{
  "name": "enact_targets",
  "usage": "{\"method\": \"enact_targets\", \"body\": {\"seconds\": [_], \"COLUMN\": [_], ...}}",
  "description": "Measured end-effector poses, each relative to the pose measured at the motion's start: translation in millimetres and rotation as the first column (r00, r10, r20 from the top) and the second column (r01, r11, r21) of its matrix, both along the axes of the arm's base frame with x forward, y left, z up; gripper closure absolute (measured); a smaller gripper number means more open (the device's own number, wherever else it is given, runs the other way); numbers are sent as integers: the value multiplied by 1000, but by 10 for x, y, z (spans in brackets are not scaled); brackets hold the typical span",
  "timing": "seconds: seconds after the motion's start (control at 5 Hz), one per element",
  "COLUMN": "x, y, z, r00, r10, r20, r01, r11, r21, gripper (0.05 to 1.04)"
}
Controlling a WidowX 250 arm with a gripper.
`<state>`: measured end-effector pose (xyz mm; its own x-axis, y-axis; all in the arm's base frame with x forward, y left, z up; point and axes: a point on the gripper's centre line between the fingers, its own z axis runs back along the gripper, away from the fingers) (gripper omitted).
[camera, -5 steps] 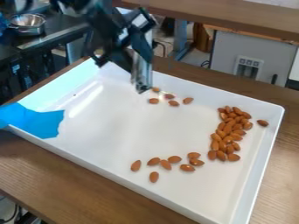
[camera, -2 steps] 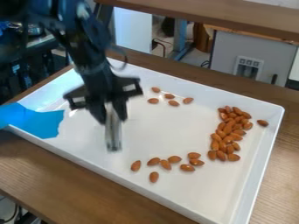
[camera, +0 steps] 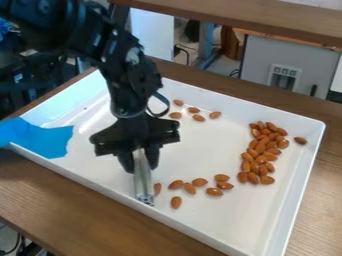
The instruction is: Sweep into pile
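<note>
The black gripper (camera: 140, 162) hangs over the front-left part of the white tray, shut on a flat metallic sweeping tool (camera: 143, 180) that points down. The tool's lower end is just left of a partly covered almond (camera: 157, 188). Several loose almonds (camera: 190, 188) lie to its right near the tray's front side. A dense pile of almonds (camera: 260, 155) sits at the right, with a single almond (camera: 300, 140) beside it. Several more almonds (camera: 198, 118) are scattered toward the back.
The white tray (camera: 311, 165) has raised walls on a wooden table (camera: 93, 220). Blue tape (camera: 40, 137) covers its left corner. Behind the table stand a grey cabinet (camera: 257, 62) and another wooden surface (camera: 267, 20).
From the tray's back side, the gripper has come forward and down with the tool to the front-left almonds. The almonds look unmoved.
</note>
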<state>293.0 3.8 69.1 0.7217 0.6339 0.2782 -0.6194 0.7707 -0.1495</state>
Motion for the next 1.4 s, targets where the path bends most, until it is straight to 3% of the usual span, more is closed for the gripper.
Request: {"method": "enact_targets", "body": {"seconds": [0.4,0.6,1.0,1.4], "x": [50,203,728,1067], "y": [-165,-204,-523,-724], "z": [-92,-85,-61,-21], "r00": [999,997,995,997], "r10": [21,62,100,73], "r20": [30,34,14,25], "r01": [-21,-62,-97,-66], "r11": [1000,998,985,978], "r21": [11,-11,-140,-196], "gripper": [718,718,718,718]}}
